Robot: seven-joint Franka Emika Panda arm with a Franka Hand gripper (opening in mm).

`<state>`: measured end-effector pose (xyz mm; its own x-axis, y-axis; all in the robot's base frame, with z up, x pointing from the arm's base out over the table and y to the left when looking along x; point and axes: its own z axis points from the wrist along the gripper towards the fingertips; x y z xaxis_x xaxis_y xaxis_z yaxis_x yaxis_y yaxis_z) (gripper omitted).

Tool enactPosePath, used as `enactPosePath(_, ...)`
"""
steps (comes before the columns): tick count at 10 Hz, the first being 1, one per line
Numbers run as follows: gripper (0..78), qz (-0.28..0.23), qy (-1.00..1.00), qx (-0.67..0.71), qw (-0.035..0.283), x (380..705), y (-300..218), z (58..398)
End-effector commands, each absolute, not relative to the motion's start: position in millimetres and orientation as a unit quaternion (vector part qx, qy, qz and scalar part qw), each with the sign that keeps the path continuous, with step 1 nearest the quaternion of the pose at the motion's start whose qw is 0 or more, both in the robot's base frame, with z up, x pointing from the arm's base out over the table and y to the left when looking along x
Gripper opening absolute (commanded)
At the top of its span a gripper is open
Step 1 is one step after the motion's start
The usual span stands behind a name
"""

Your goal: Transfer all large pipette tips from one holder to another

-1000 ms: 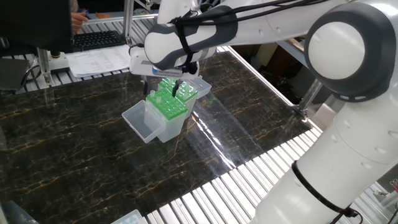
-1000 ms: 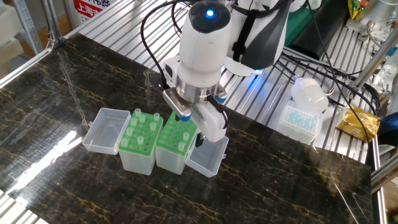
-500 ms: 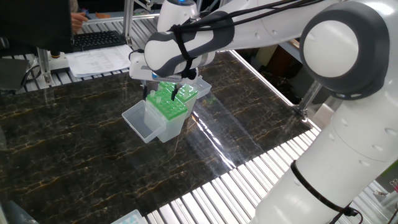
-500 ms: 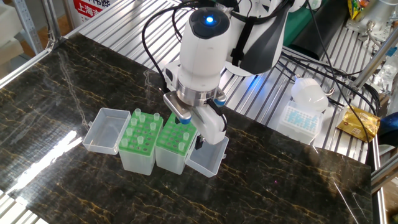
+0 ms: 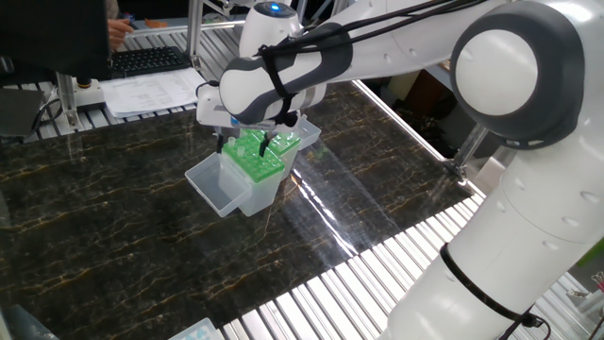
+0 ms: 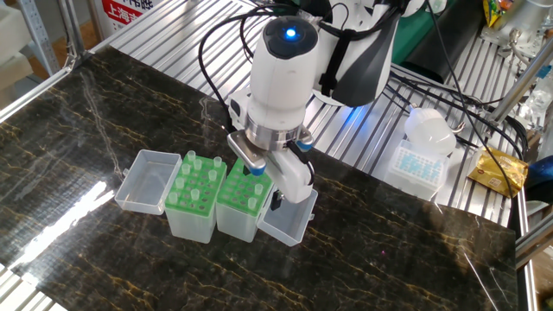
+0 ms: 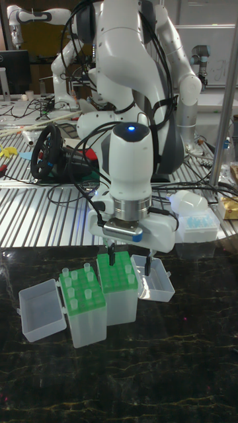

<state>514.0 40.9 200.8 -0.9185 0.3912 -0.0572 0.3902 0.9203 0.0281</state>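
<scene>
The large pipette tips (image 6: 193,175) are slim, translucent pale-green cones with round collars; most stand in the left-hand holder (image 6: 191,207), two in the adjoining holder (image 6: 243,205) under the gripper (image 7: 129,256). Which holder is the source I cannot tell, but the transfer looks partway, with some tips left to move. Both holders are frosted plastic boxes topped by green perforated plates, their hinged clear lids (image 6: 147,180) lying open on the glossy, dark, gold-veined table (image 6: 389,259). The gripper's fingers stand apart, straddling the right-hand holder, holding nothing visible.
</scene>
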Motion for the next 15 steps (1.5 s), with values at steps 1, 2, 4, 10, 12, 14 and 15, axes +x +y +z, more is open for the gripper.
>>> enactPosePath(1,77.4,0.008,0.980,0.198,0.032,513.6,40.6,201.1)
enactPosePath(2,77.4,0.006,0.980,0.196,0.032,513.5,40.6,201.1)
enactPosePath(4,77.4,0.006,0.980,0.198,0.033,512.9,40.4,200.4)
enactPosePath(10,1.2,0.005,0.980,0.199,0.033,512.9,40.4,199.9)
enactPosePath(12,1.2,0.005,0.980,0.199,0.033,512.9,40.4,199.9)
enactPosePath(14,1.2,0.005,0.980,0.199,0.033,512.9,40.4,199.9)
enactPosePath(15,1.2,0.005,0.980,0.199,0.033,512.9,40.4,199.9)
